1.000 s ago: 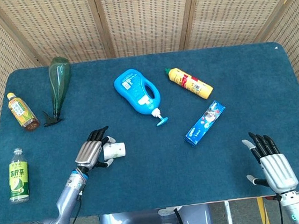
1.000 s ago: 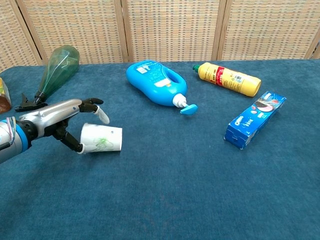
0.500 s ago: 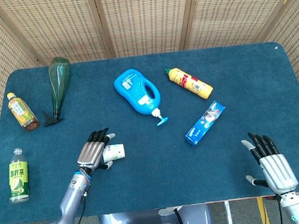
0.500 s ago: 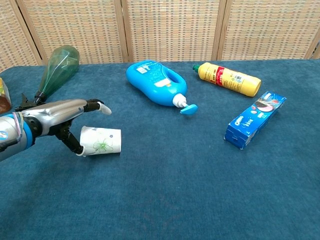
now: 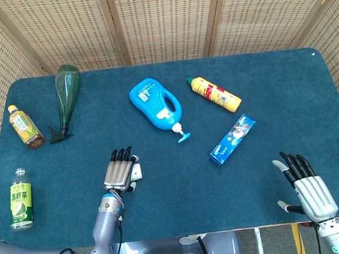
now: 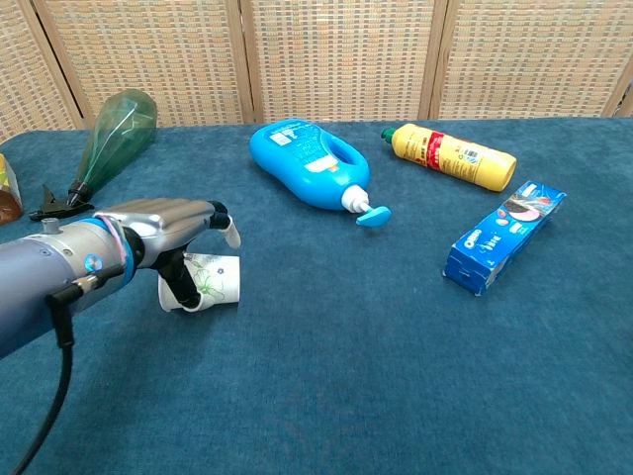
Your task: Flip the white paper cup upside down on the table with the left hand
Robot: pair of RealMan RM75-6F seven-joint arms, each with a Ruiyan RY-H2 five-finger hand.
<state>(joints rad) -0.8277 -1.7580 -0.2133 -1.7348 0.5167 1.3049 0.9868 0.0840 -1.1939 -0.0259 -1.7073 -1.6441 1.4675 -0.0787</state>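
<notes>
The white paper cup (image 6: 216, 279) with a green print lies on its side on the blue table, its mouth toward the left. My left hand (image 6: 166, 222) is stretched flat just above it, fingers straight and pointing away from me, and the thumb (image 6: 182, 288) reaches down across the cup's mouth. In the head view the left hand (image 5: 119, 172) covers nearly all of the cup (image 5: 136, 168); only a white sliver shows at its right side. I cannot tell if the cup is gripped. My right hand (image 5: 308, 186) hovers open, thumb apart, at the table's near right edge.
A blue detergent jug (image 5: 156, 104) lies mid-table, with a yellow bottle (image 5: 215, 94) and a blue cookie box (image 5: 233, 139) to its right. A green spray bottle (image 5: 65, 97) and two drink bottles (image 5: 25, 126) (image 5: 21, 199) lie at the left.
My left hand has swung right and over the cup, which now lies under its palm. The cup has stayed on its side, shifted a little. The right hand is still.
</notes>
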